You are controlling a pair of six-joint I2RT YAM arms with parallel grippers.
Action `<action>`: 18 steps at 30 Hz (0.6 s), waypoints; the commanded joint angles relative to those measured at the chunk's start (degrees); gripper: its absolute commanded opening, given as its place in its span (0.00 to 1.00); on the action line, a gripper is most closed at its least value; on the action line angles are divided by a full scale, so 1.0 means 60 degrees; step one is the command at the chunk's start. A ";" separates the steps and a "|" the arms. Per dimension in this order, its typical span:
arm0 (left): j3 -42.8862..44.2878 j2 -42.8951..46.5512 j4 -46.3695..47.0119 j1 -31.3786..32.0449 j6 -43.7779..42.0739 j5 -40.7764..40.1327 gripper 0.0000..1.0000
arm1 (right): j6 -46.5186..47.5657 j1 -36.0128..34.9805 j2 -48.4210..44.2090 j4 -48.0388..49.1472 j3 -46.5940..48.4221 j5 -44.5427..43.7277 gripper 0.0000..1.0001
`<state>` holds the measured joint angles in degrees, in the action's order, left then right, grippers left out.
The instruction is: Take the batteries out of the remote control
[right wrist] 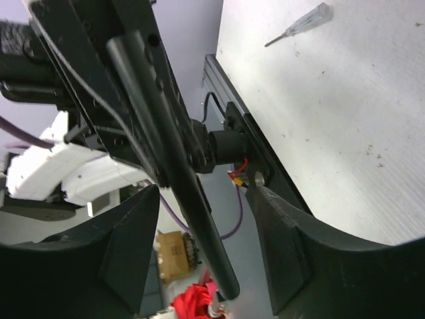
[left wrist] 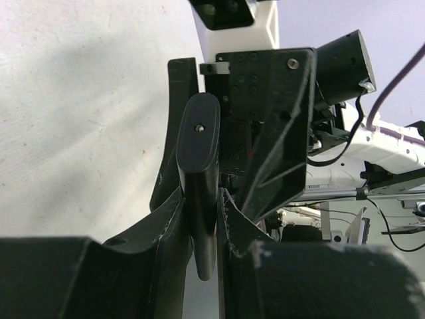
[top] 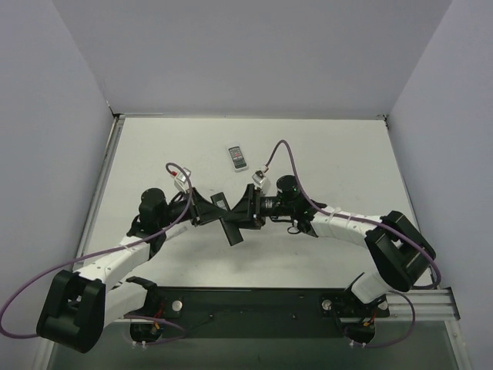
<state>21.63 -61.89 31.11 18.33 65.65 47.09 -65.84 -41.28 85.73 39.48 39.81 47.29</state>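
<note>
- Remote control [top: 233,231], the long slim black bar, is in the middle of the counter [top: 323,154], raised off the surface at the spot where my two arms meet tip to tip.
- My left jaws are clenched on it. In the left wrist view the bar stands on edge between my fingers [left wrist: 166,222], pressed on both sides, and its rounded end with a small screw hole points toward the camera.
- My right jaws are released. In the right wrist view its fingers [right wrist: 133,246] stand wide apart, and the bar runs slantwise through the gap between them, touching neither.
- The two sets of jaws face each other nearly head-on, with the right one's black body just beyond the far end of the bar as seen from my left wrist.
- The battery recess is turned away or blocked in every view, so I cannot tell whether batteries are inside.
- A short white remote [top: 237,157] with dark buttons lies flat on the counter farther back, well apart from the black one.
- A thin pointed tool [right wrist: 299,25] with a clear handle lies on the counter, seen from the right wrist and from above.
</note>
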 commanded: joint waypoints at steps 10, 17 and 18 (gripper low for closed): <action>-0.0031 0.0178 0.0836 -0.0065 0.0031 -0.0815 0.00 | -0.1842 -0.0459 0.0565 0.3540 -0.1259 -0.0132 0.21; 0.0291 -0.0041 0.0573 -0.0446 -0.0203 -0.1037 0.00 | -0.1725 -0.0621 0.0462 0.3350 -0.1654 -0.0117 0.13; 0.0379 -0.0071 0.0499 -0.0491 -0.0247 -0.1080 0.00 | -0.1770 -0.0650 0.0448 0.3394 -0.1742 -0.0118 0.14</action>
<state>19.84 -62.00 31.64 18.28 66.96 46.30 -76.07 -43.68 88.79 59.40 32.16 43.94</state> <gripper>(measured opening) 0.273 0.229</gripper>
